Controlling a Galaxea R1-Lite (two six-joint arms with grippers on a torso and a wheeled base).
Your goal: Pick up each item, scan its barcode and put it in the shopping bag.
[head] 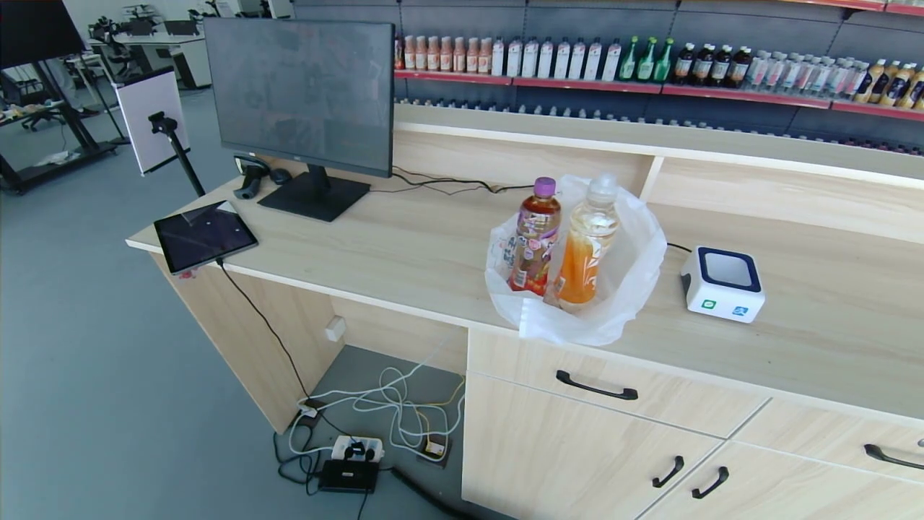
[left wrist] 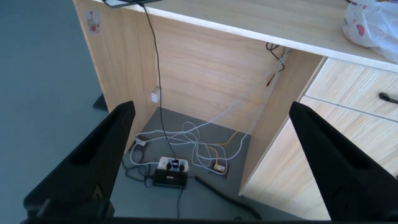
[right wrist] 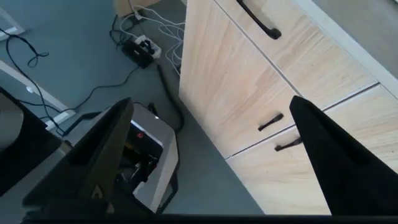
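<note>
Head view is showing the shopping bag (head: 639,278) sitting open-mouthed on the counter (head: 404,245), with a purple-capped bottle (head: 535,238) and an orange drink bottle (head: 586,249) standing inside it side by side. Both are resting close to upright, long axes running vertically and caps pointing up out of the bag. The scanner (head: 722,283) is sitting on the robot's right of the bag, near it but apart, window facing up. The left gripper (left wrist: 211,107) is hanging low in front of the counter, above the floor cables (left wrist: 199,146), jaws spread wide and gripping nothing. The right gripper (right wrist: 211,102) is hanging equally wide and empty beside the drawer fronts (right wrist: 261,68). Judging by this, bagging is looking finished, so the next move is calling only for checking for an unscanned item.
</note>
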